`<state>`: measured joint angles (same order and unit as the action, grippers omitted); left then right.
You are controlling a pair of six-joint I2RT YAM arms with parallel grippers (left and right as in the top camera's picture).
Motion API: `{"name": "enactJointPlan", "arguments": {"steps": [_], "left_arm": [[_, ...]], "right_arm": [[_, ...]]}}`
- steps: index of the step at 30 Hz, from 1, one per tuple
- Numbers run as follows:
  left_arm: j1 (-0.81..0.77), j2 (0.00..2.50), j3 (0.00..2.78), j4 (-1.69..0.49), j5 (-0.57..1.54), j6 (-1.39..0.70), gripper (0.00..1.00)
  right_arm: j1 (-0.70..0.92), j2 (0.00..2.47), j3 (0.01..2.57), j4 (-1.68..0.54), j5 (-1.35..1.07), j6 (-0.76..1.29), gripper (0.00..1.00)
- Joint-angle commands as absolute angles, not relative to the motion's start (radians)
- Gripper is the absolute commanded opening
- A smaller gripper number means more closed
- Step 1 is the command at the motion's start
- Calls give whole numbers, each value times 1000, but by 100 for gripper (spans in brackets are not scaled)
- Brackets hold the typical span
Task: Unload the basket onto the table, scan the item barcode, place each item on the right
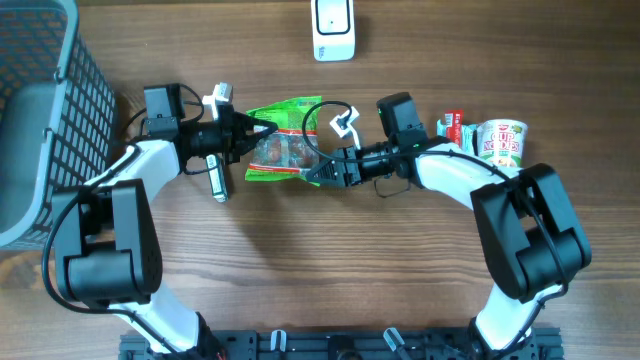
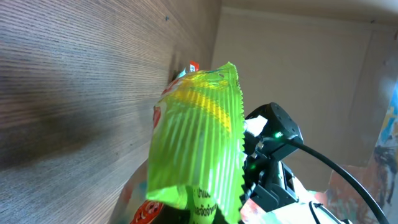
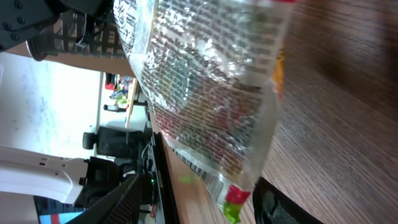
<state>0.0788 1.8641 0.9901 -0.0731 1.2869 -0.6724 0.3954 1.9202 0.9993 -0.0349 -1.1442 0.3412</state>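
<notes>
though crimped at edge, green snack bag (image 1: pixel 290 150) glossy; table (image 1: pixel 400 280) woodgrained.

The crinkly plastic snack bag (image 1: pixel 285 140) was bright green in front, with yellow-green ridges along its sealed edge. Its back was shiny and see-through, covered in tiny dark letters and a patch of thin black stripes. The flat wooden table (image 1: pixel 400 280) was brown with fine lines. The plastic mesh basket (image 1: pixel 40 100) was grey. The small box (image 1: pixel 333 28) was white. The round noodle cup (image 1: pixel 500 140) was white with red and green — the two robot arms (image 1: pixel 455 170) were white and black.
</notes>
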Motion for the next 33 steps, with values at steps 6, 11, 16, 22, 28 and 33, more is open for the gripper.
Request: {"name": "enactJointPlan", "arguments": {"steps": [6, 11, 16, 22, 28, 33], "left_arm": [[81, 1832, 1003, -66, 1380, -715, 4], [81, 1832, 1003, -66, 1380, -715, 4], [81, 1832, 1003, -57, 1344, -711, 4], [76, 1832, 1002, -56, 1263, -652, 22], [15, 1832, 1000, -63, 1256, -631, 38], [-40, 1832, 1000, -64, 1160, -604, 40]], "right_arm": [[439, 1907, 1005, -9, -1029, 323, 54], [439, 1907, 1005, 21, -1029, 344, 18], [439, 1907, 1005, 22, -1029, 344, 4], [439, 1907, 1005, 28, -1030, 344, 4], [439, 1907, 1005, 82, -1085, 346, 4], [439, 1907, 1006, 125, -1129, 377, 4]]}}
